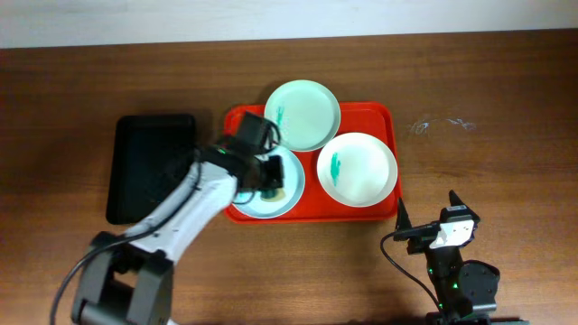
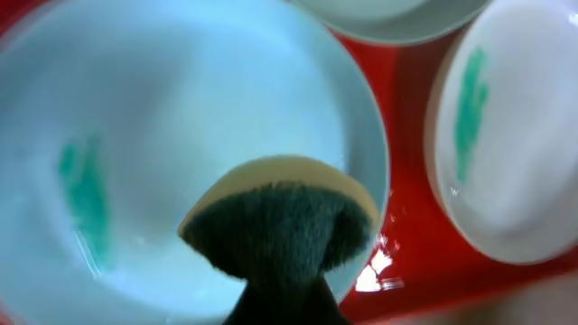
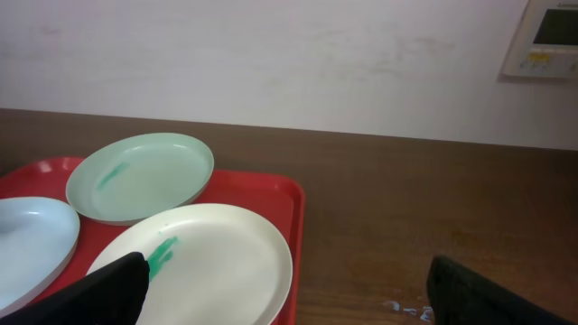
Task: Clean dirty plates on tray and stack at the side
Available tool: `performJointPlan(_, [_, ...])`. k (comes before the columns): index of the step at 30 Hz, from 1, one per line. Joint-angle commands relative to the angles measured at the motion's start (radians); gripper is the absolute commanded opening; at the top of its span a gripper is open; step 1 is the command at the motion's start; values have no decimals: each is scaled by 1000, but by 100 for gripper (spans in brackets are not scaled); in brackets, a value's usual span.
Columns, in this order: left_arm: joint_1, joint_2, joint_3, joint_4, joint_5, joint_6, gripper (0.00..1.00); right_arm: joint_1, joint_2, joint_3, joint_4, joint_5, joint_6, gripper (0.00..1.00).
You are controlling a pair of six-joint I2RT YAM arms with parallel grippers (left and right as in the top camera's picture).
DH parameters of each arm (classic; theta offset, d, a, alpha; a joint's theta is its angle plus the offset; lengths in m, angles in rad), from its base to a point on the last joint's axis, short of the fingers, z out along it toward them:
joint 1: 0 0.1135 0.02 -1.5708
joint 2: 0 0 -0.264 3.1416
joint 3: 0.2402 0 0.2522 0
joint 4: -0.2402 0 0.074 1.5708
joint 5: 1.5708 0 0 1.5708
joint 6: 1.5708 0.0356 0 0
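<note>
Over near-left plate [image 2: 199, 99], left gripper [image 1: 269, 177] jaws clamped on sponge [image 2: 280, 226]: let go of it on the plate w/o shoving plate off tray [image 1: 370, 119]. Right gripper [image 1: 428, 206] jaws apart, idle.

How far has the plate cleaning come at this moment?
Done: nothing yet; the pale blue plate, the mint plate and the white plate all lie on the red tray, each with a teal smear. In hand: the left tool, shut on a sponge, is over the pale blue plate. Left: wipe all three, then stack them at the side. The right tool stands open, apart from the tray.
</note>
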Motion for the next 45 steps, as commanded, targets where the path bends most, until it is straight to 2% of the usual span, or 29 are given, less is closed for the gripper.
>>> performJointPlan(1, [-52, 43, -58, 114, -172, -79, 0, 2, -6, -9, 0, 8, -3, 98])
performJointPlan(3, [-66, 70, -60, 137, -212, -79, 2, 2, -6, -9, 0, 8, -2, 99])
performJointPlan(7, [-69, 136, -60, 196, -260, -78, 16, 2, -6, -9, 0, 8, -2, 99])
performJointPlan(10, [-69, 157, -59, 224, -261, -78, 39, 2, -6, -9, 0, 8, -2, 99])
performJointPlan(11, [-69, 149, -51, 223, -264, -76, 57, 2, -6, -9, 0, 8, -2, 99])
performJointPlan(12, [-69, 137, -36, 211, -263, -64, 65, 2, -6, -9, 0, 8, -2, 98])
performJointPlan(13, [-69, 117, -13, 189, -264, -58, 69, 2, -6, -9, 0, 8, -2, 98])
performJointPlan(17, [-58, 26, 87, 85, -275, -58, 75, 2, -6, -9, 0, 8, -2, 99])
performJointPlan(19, [-31, -69, 152, -6, -275, -58, 82, 2, -6, -9, 0, 8, -2, 98])
performJointPlan(21, [-5, -146, 174, -64, -275, -58, 99, 2, -6, -9, 0, 8, -2, 98])
performJointPlan(25, [30, -253, 174, -193, -285, -58, 99, 2, -6, -9, 0, 8, -2, 98])
performJointPlan(30, [39, -277, 172, -436, -451, -58, 99, 2, -6, -9, 0, 8, -3, 99])
performJointPlan(33, [39, -259, 172, -498, -478, -58, 99, 2, -6, -9, 0, 8, -3, 99])
performJointPlan(35, [38, -253, 172, -511, -477, -58, 99, 2, -6, -9, 59, -38, 25, 99])
performJointPlan(39, [38, -253, 172, -509, -435, -59, 99, 2, -6, -9, 174, -578, 398, 98])
performJointPlan(41, [38, -253, 172, -508, -415, -59, 99, 2, -6, -9, 290, -761, 515, 98])
performJointPlan(43, [38, -253, 172, -510, -414, -59, 99, 2, -6, -9, 488, -835, 596, 99])
performJointPlan(44, [38, -253, 172, -512, -407, -59, 99, 2, -6, -8, 714, -806, 700, 99])
performJointPlan(45, [38, -253, 172, -512, -407, -59, 99, 2, -6, -3, 819, -763, 746, 98])
